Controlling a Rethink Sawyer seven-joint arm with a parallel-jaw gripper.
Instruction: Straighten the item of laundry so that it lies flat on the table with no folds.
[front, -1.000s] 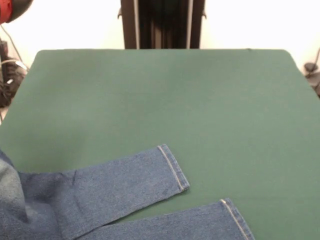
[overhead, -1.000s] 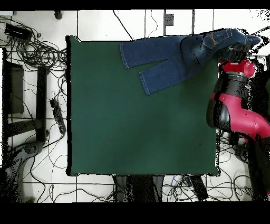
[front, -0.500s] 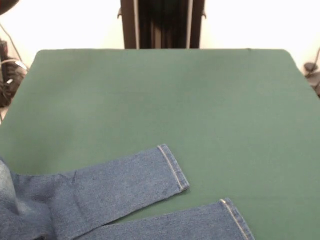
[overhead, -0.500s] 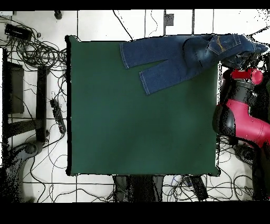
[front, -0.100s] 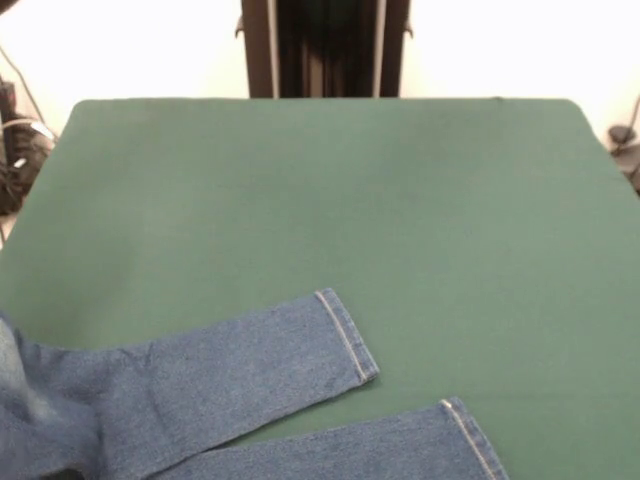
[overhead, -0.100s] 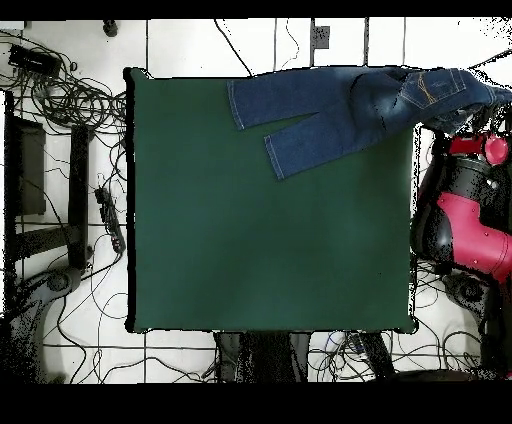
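While the two legs of the jeans (overhead, -0.100s: 330, 110) lay spread on the green table (overhead, -0.100s: 270, 230), the waist end hung out past the table's edge in the overhead view, lifted toward the red and black arm (overhead, -0.100s: 465, 215). The gripper (overhead, -0.100s: 462, 118) sat under that bunched denim at the arm's tip, and I could not tell whether it was closed on the cloth or not, since the fabric covered it. One back pocket with orange stitching (overhead, -0.100s: 432, 84) faced upward on the raised part. Seen from the front, the jeans (front, -0.100s: 200, 385) occupied the near left corner of the table (front, -0.100s: 400, 200): one leg ran across to a hemmed cuff (front, -0.100s: 347, 335), and the other leg's cuff (front, -0.100s: 470, 432) reached the lower edge. Both legs lay fairly smooth and slightly apart, touching the cloth.
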